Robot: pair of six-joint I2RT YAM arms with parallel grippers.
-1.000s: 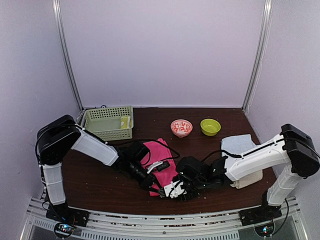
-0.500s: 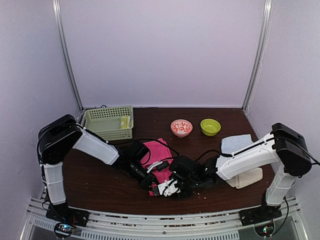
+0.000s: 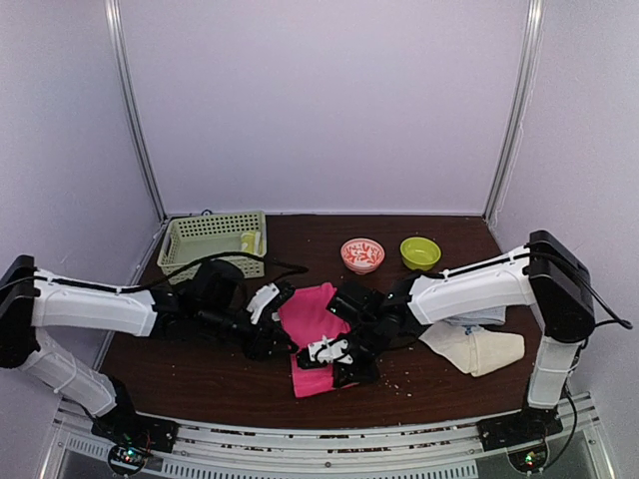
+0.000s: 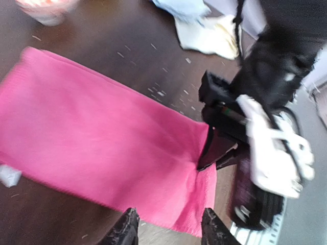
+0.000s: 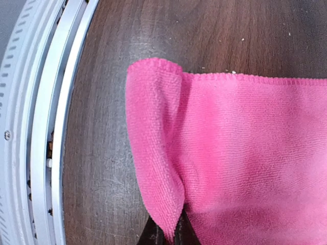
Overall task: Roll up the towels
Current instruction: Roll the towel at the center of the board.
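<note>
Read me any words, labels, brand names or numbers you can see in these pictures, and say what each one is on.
None can be read. The pink towel, green basket and yellow-green bowl show no lettering.
The red-and-white bowl carries only a pattern, too small to make out any characters.

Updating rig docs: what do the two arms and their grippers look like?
The arms match. The left arm and right arm have white link covers, black joint housings and thin black cables looping alongside. The left gripper has dark fingers. The right gripper is black with a white shell. No markings are legible.
</note>
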